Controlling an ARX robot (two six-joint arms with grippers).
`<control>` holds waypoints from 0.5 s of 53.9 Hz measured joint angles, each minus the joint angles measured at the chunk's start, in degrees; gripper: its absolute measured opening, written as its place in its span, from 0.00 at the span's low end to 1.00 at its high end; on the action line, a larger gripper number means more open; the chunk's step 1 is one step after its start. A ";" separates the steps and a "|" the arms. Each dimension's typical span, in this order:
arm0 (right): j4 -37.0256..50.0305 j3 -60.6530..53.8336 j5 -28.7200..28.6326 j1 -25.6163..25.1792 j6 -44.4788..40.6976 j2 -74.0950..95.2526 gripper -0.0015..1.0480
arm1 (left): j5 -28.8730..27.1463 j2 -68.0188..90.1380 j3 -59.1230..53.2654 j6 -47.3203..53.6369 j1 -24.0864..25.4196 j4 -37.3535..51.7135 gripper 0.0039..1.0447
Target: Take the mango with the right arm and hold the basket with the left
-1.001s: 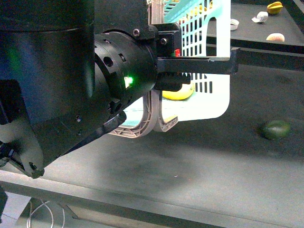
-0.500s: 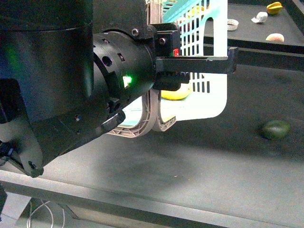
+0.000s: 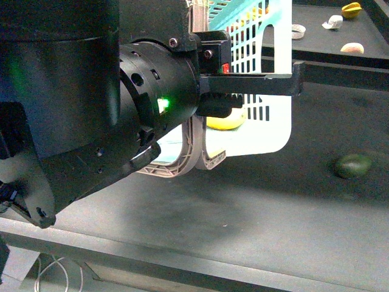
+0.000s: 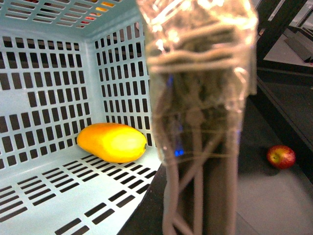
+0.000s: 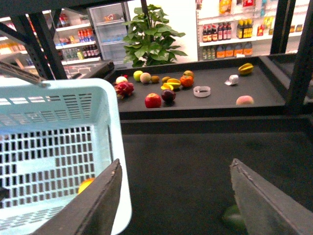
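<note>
The turquoise basket (image 3: pixel 267 131) stands tipped on its side on the dark table, its open mouth toward me. The yellow-orange mango (image 3: pixel 226 121) lies inside it on the lower wall, plain in the left wrist view (image 4: pixel 112 142). My left gripper (image 3: pixel 249 85) is shut on the basket at its grey-brown handles (image 4: pixel 200 191), which fill that view, blurred. My right gripper (image 5: pixel 176 164) is open and empty beside the basket (image 5: pixel 58 147), outside its rim. The mango (image 5: pixel 85 185) shows there only through the mesh.
A dark green oval fruit (image 3: pixel 354 165) lies on the table right of the basket, just past the right gripper's finger (image 5: pixel 232 215). A red apple (image 4: pixel 280 156) lies on the table. A raised back shelf (image 5: pixel 205 105) holds several fruits.
The basket and my left gripper have shifted very slightly left. Nothing else has visibly moved.
</note>
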 joint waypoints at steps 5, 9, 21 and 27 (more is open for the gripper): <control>-1.31 -1.79 -1.46 -1.60 -4.07 -3.04 0.45 | -0.11 0.00 0.00 0.11 0.00 0.00 0.04; -2.54 -2.82 -2.38 -2.60 -5.33 -5.20 0.31 | -0.09 0.00 0.00 0.13 0.00 0.00 0.04; -7.10 -4.94 -8.44 -9.05 -6.56 -12.15 0.02 | 0.00 0.00 0.00 0.09 0.00 0.00 0.04; -9.35 -5.73 -8.85 -9.14 -6.62 -15.19 0.02 | -0.04 0.00 0.00 0.07 0.00 0.00 0.04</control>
